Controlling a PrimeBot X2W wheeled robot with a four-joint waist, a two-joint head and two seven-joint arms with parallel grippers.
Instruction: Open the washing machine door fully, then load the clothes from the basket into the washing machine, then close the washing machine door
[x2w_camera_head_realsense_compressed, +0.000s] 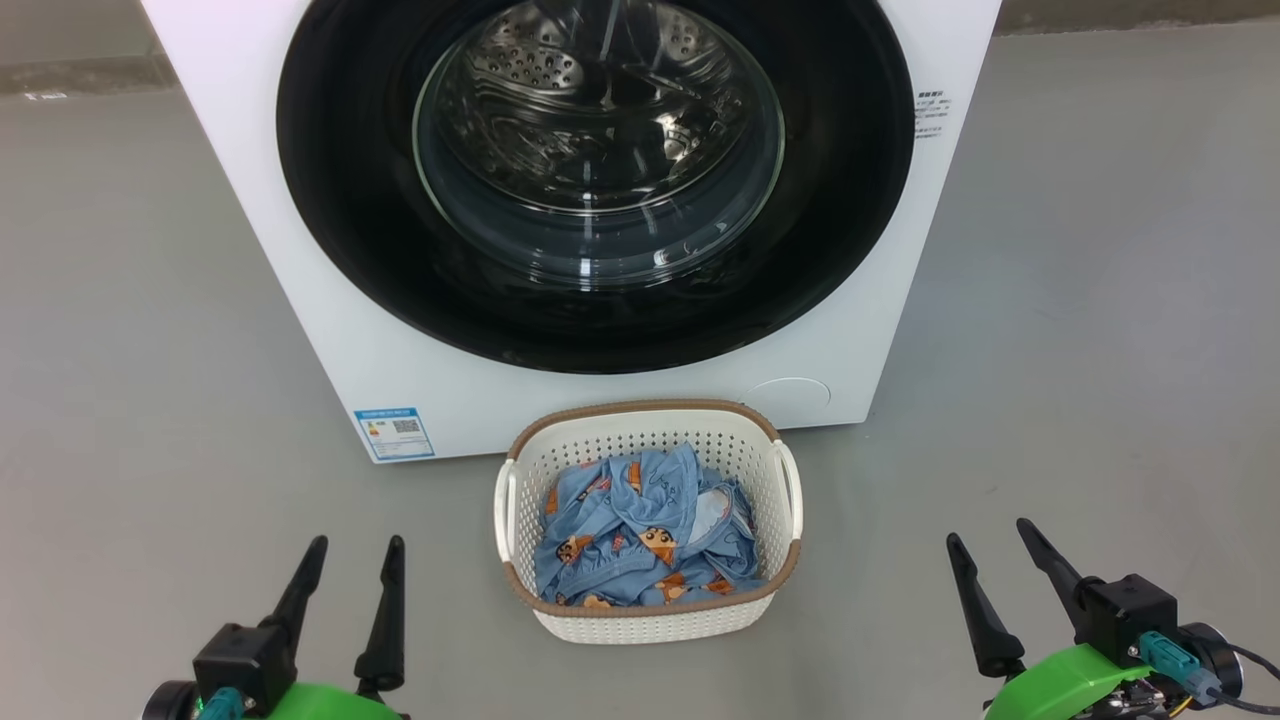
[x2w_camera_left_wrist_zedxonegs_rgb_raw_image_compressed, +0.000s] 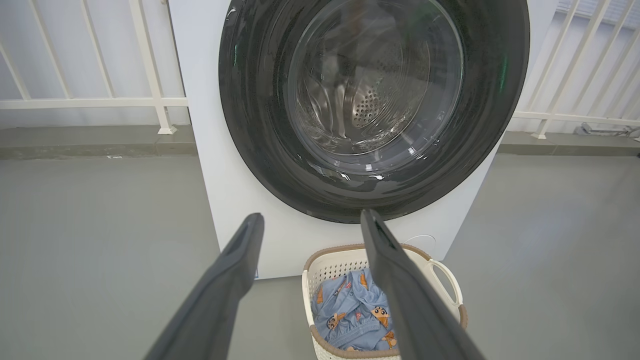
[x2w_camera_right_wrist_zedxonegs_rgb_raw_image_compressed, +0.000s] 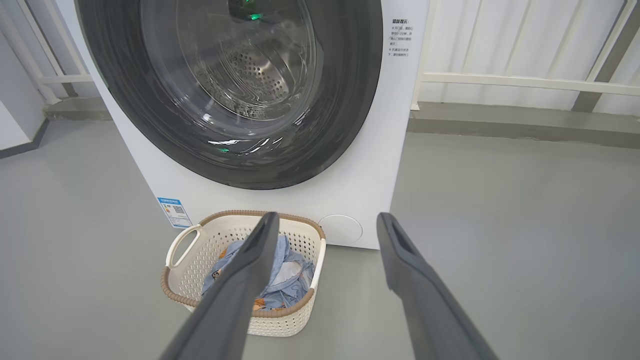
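The washing machine door (x2w_camera_head_realsense_compressed: 597, 170) lies shut on the washing machine (x2w_camera_head_realsense_compressed: 300, 300), ahead of and above both grippers, centred between them; the left gripper (x2w_camera_head_realsense_compressed: 357, 542) and right gripper (x2w_camera_head_realsense_compressed: 987, 532) hang low, fingers spread, empty; the basket (x2w_camera_head_realsense_compressed: 645, 407) of clothes (x2w_camera_head_realsense_compressed: 645, 540) stands between them; neither arm looks nearer; the door's opening edge cannot be told.

The washing machine (x2w_camera_head_realsense_compressed: 300, 250) stood in the upper centre of the head view, with the washing machine door (x2w_camera_head_realsense_compressed: 340, 200) shut against its front. The basket (x2w_camera_head_realsense_compressed: 640, 445) sat on the floor (x2w_camera_head_realsense_compressed: 150, 400) just before it, at lower centre, with the clothes (x2w_camera_head_realsense_compressed: 640, 540) inside. The left gripper (x2w_camera_head_realsense_compressed: 357, 545) hung at lower left and the right gripper (x2w_camera_head_realsense_compressed: 987, 532) at lower right, both apart from the basket.
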